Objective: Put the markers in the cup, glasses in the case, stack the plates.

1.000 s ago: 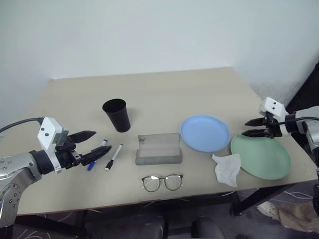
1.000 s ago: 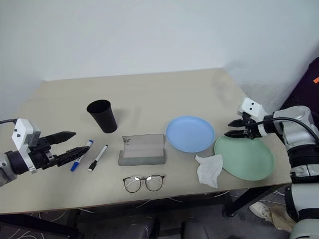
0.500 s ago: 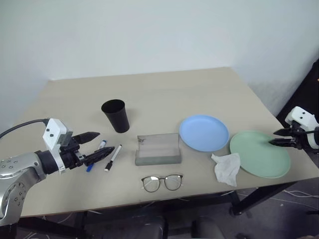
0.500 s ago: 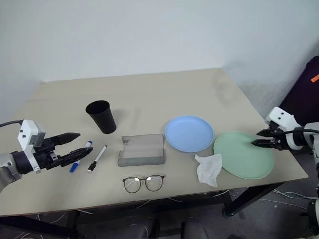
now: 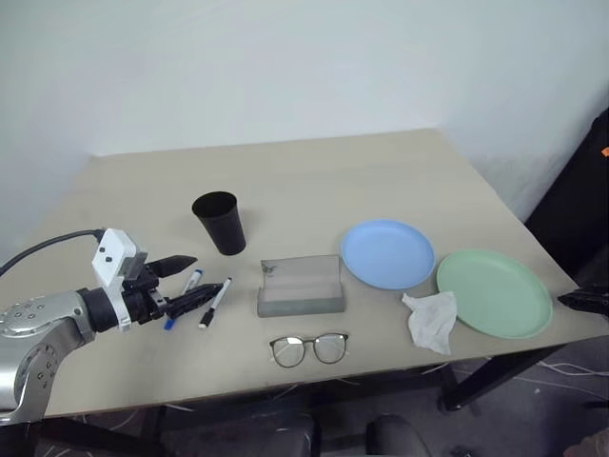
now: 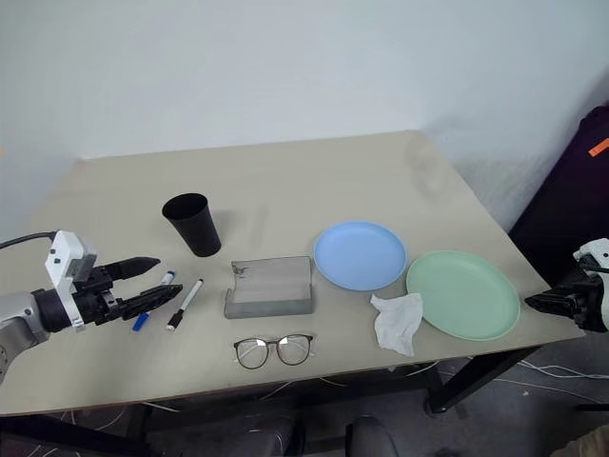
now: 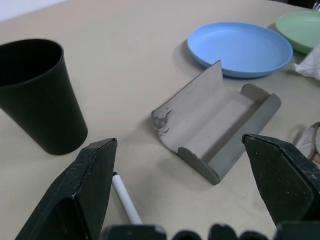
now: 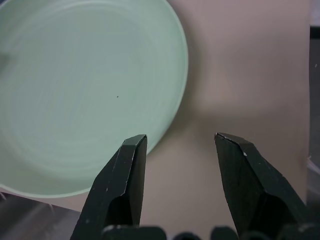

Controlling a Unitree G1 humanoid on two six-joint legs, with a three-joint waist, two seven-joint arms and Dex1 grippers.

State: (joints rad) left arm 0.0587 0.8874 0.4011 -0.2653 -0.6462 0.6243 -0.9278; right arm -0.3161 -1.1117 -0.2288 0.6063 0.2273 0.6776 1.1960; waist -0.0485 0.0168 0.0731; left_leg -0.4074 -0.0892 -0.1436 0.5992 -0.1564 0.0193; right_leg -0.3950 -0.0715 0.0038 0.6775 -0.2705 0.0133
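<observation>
The black cup (image 5: 220, 222) stands upright at the left of the table. In front of it lie the two markers, the blue one (image 5: 192, 279) and the white one (image 5: 216, 301). My left gripper (image 5: 209, 273) hovers open just over them, part of the blue one hidden by its fingers. The grey case (image 5: 301, 286) lies open mid-table, with the glasses (image 5: 309, 348) in front of it. To the right sit the blue plate (image 5: 387, 254) and the green plate (image 5: 494, 292), side by side. My right gripper (image 6: 538, 303) is open and empty, beyond the green plate's right rim (image 8: 85, 95).
A crumpled white tissue (image 5: 430, 320) lies between the two plates at the front, touching the green plate's rim. The table's right edge (image 5: 561, 286) runs close past the green plate. A white wall stands behind the table.
My right gripper has drawn back to the right and lower, from over the green plate's left rim to near the table's right edge. The left gripper has stayed by the markers.
</observation>
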